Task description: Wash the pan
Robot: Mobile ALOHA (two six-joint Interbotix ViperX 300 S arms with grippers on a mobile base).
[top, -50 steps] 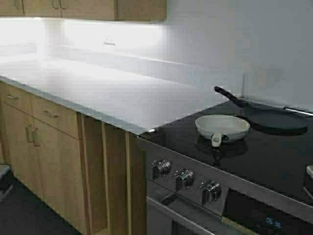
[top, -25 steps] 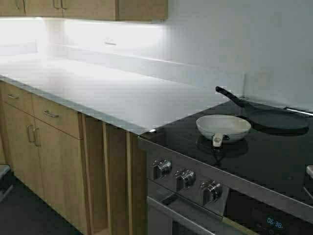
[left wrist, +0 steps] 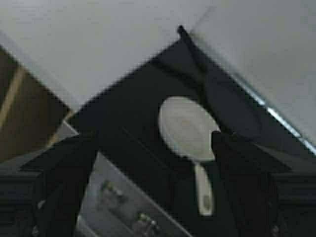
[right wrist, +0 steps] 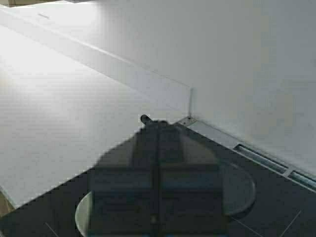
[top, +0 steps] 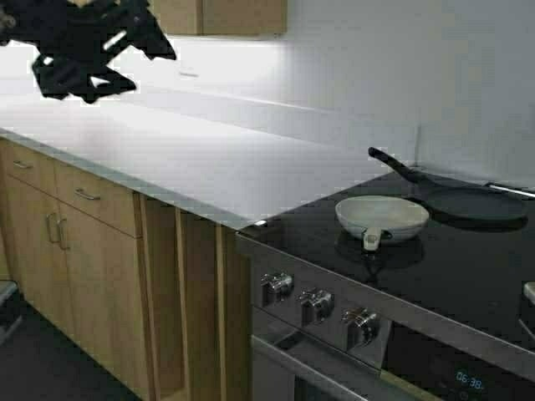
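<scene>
My left end effector (left wrist: pixel 153 163) hangs high over the white desk (top: pixel 192 159), fingers (left wrist: pixel 64 168) spread wide open and holding nothing; through the gap I see the cream pan (left wrist: pixel 186 129) far below; my right end effector (right wrist: pixel 158 197) has its fingers pressed together, closed on nothing, above the stove; near me, the oven knobs (top: pixel 316 302); on the black cooktop (top: pixel 435 267) sits the pan (top: pixel 382 215), handle toward me; just behind it, the flat black pan (top: pixel 468 203) by the wall.
</scene>
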